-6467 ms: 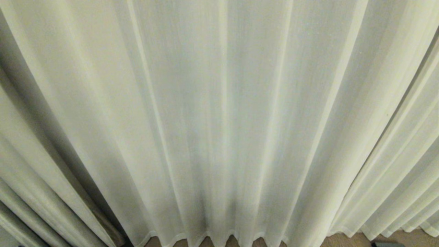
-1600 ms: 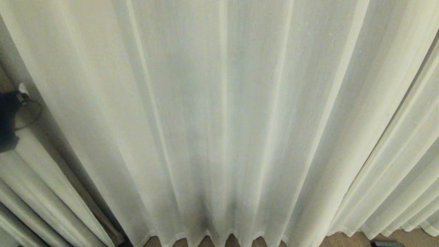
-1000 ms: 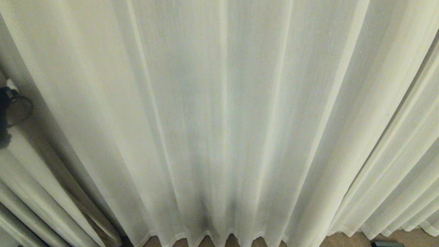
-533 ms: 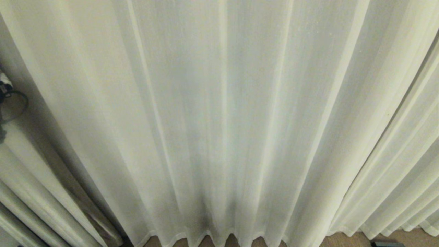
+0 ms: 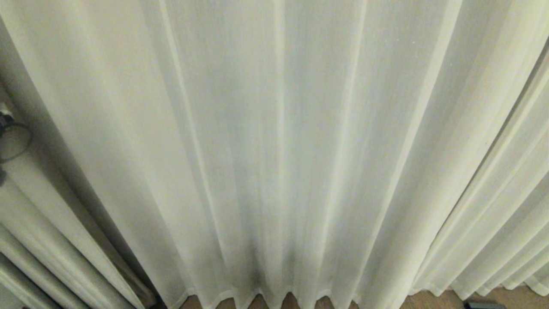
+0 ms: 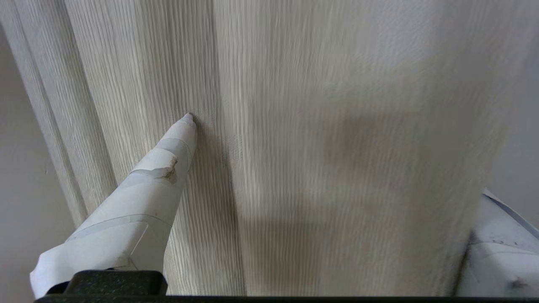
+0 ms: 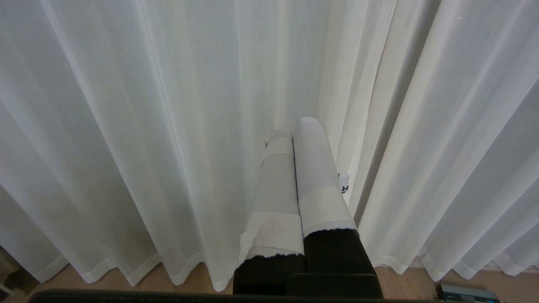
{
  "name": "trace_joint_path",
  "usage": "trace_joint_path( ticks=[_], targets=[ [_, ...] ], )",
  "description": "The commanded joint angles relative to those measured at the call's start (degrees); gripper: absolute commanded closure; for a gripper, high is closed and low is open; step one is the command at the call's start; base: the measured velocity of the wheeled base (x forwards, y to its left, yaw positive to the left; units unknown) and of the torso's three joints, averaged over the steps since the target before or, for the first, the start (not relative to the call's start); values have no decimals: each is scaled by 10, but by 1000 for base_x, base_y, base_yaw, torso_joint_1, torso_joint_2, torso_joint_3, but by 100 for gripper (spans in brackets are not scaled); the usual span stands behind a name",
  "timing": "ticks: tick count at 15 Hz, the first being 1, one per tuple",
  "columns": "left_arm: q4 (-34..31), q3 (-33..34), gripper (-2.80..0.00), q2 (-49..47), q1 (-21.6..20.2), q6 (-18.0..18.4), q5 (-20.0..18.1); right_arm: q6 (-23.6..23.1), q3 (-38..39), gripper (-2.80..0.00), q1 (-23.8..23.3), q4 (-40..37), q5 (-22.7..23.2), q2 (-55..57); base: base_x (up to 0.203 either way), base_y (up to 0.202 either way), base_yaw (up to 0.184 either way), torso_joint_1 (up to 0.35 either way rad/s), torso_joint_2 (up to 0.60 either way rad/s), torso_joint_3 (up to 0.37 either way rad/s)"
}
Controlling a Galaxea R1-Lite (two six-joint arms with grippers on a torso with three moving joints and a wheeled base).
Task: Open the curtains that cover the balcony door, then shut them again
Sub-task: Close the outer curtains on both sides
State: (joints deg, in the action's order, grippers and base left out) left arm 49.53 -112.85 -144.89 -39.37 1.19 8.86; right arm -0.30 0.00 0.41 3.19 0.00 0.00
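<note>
Meanwhile the curtains (image 5: 274, 150) are hanging drawn across the whole head view, hem just above the floor (image 5: 433, 299). Left claw (image 6: 332, 168) is spreading wide w/ a fold between its fingers (image 6: 168, 160). Right claw (image 7: 294, 130), fingers together, is idling near the fabric.

No readable writing anywhere. Only candidate: a small white tag (image 7: 343, 183) on the curtains (image 7: 126, 126), seen in the right wrist view, bearing one dark mark too tiny to read for certain.
</note>
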Motion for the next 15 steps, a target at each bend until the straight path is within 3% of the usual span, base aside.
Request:
trace_joint_path(
  ticks=[1,8,15],
  targets=[
    [3,0,-280,-11,8,0,0,0,0,0,0,1,0,0,0,0,0,0,0,0],
    [3,-8,-280,-29,48,-3,-8,0,0,0,0,1,0,0,0,0,0,0,0,0],
    [3,-9,-280,-29,34,-3,-9,0,0,0,0,1,0,0,0,0,0,0,0,0]
  ],
)
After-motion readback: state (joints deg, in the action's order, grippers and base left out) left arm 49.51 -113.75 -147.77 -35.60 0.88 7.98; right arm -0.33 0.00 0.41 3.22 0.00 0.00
